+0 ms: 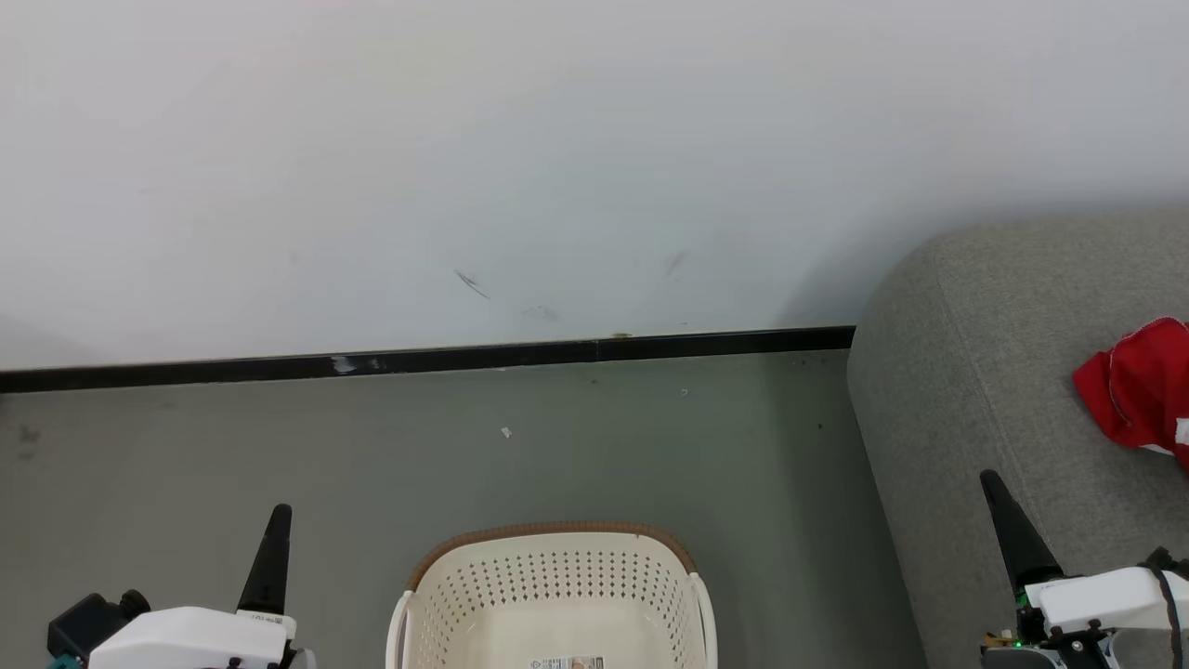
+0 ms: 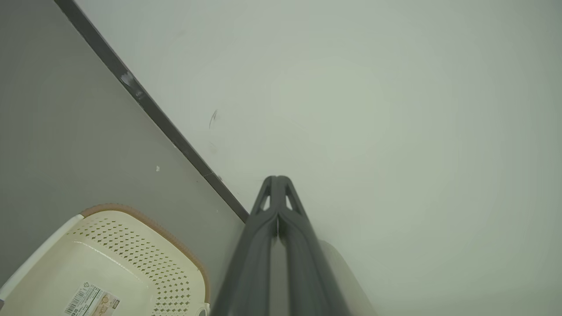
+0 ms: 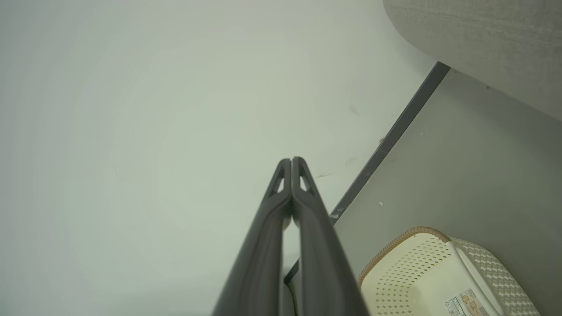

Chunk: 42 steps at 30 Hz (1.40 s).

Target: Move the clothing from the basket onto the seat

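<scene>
The cream basket (image 1: pixel 555 576) with a brown rim stands on the floor at the bottom centre; the part of its inside that I see holds only a label, in the left wrist view (image 2: pixel 105 263) and right wrist view (image 3: pixel 430 276) too. Red clothing (image 1: pixel 1138 390) with white trim lies on the grey seat (image 1: pixel 985 372) at the right edge. My left gripper (image 1: pixel 279 513) is shut and empty, left of the basket. My right gripper (image 1: pixel 992 478) is shut and empty, over the seat's near corner. Both point toward the wall, fingers pressed together (image 2: pixel 277 180) (image 3: pixel 291 161).
A white wall (image 1: pixel 557 167) with a black skirting strip (image 1: pixel 464 358) runs across behind the basket. Grey floor (image 1: pixel 279 437) lies between wall, basket and seat, with small specks on it.
</scene>
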### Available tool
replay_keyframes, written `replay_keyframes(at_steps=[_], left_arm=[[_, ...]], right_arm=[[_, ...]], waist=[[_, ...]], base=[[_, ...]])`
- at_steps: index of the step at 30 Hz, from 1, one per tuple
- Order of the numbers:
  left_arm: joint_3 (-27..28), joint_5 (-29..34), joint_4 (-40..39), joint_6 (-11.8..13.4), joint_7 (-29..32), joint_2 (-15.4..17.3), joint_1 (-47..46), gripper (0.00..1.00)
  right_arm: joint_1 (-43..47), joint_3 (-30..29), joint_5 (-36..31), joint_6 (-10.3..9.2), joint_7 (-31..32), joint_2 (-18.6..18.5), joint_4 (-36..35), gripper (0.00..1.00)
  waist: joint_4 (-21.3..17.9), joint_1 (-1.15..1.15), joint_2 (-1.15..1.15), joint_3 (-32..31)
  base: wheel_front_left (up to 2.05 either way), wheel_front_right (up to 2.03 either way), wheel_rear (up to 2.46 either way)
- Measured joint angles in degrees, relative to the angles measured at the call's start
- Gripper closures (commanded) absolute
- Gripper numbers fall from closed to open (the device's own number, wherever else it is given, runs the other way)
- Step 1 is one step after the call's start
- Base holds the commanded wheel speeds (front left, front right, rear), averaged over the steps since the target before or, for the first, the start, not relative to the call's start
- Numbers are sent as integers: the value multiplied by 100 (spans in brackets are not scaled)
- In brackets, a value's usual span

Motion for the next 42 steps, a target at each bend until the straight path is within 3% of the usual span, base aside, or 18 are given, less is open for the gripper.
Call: replay_keyframes(at_steps=[27, 42], left_arm=[[509, -1619, 81, -221, 526, -101, -46, 100], [520, -1711, 104, -227, 526, -116, -57, 100]], right_arm=[[-286, -137, 2150, 0, 456, 24, 352, 100], [-331, -145, 2206, 0, 474, 24, 369, 100]], waist=[[-53, -2, 0, -51], [-53, -2, 0, -51]], base=[[0, 0, 0], [0, 0, 0]])
